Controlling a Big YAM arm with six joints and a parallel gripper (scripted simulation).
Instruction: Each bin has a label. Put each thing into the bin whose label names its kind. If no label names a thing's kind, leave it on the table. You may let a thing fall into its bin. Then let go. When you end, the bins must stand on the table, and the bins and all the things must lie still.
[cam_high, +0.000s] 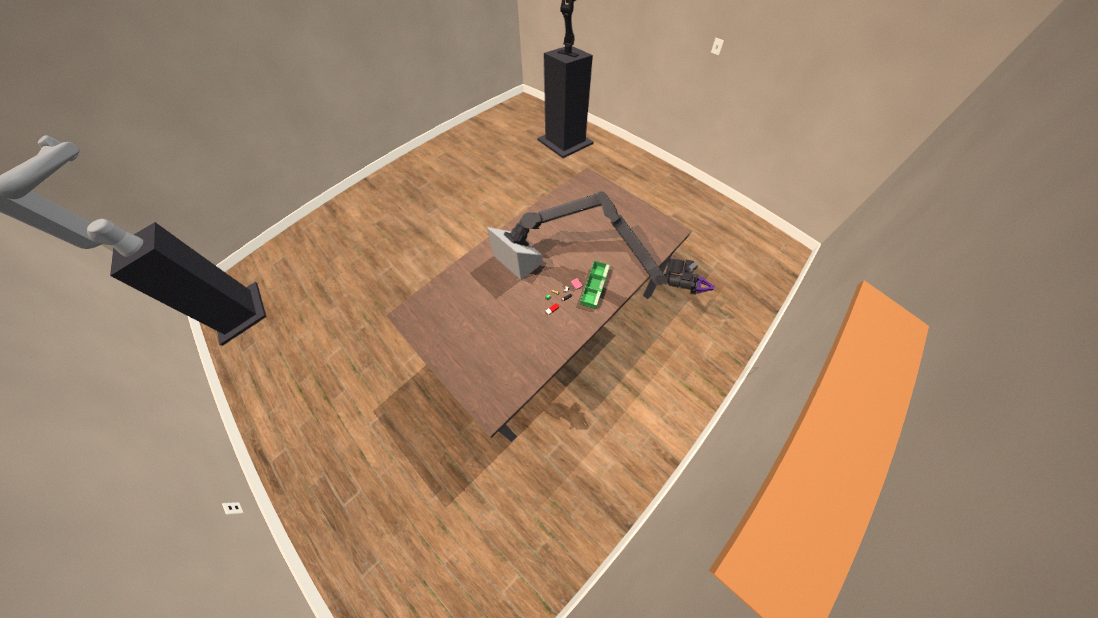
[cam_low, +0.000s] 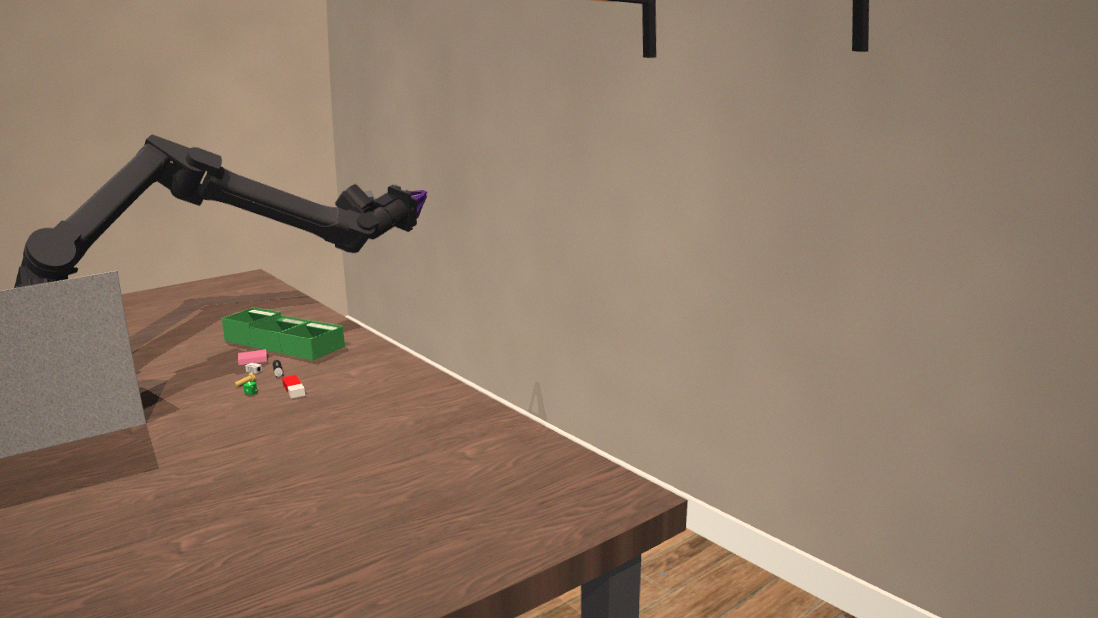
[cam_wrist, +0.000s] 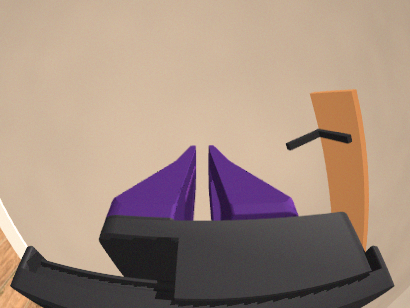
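Observation:
My gripper (cam_high: 713, 287) (cam_low: 424, 193) (cam_wrist: 202, 154) has purple fingers, shut with a thin gap and nothing between them. It is in the air beyond the table edge, past the bins. Three joined green bins (cam_high: 594, 284) (cam_low: 314, 347) stand in a row; their pale labels are too small to read. Beside them lie a pink block (cam_high: 576, 283) (cam_low: 252, 357), a small white thing (cam_low: 252, 368), a black cylinder with a pale end (cam_high: 567, 297) (cam_low: 277, 366), a gold piece (cam_low: 244, 380), a small rounded green thing (cam_high: 547, 297) (cam_low: 250, 389) and a red-and-white block (cam_high: 553, 307) (cam_low: 291, 380).
The wooden table (cam_high: 461, 322) (cam_low: 384, 475) carries a grey slanted block (cam_high: 513, 253) (cam_low: 61, 360) near the arm's base. An orange shelf (cam_high: 837, 452) (cam_wrist: 345, 170) is on the wall. Two dark pedestals (cam_high: 567, 103) (cam_high: 188, 284) with other arms stand away from the table.

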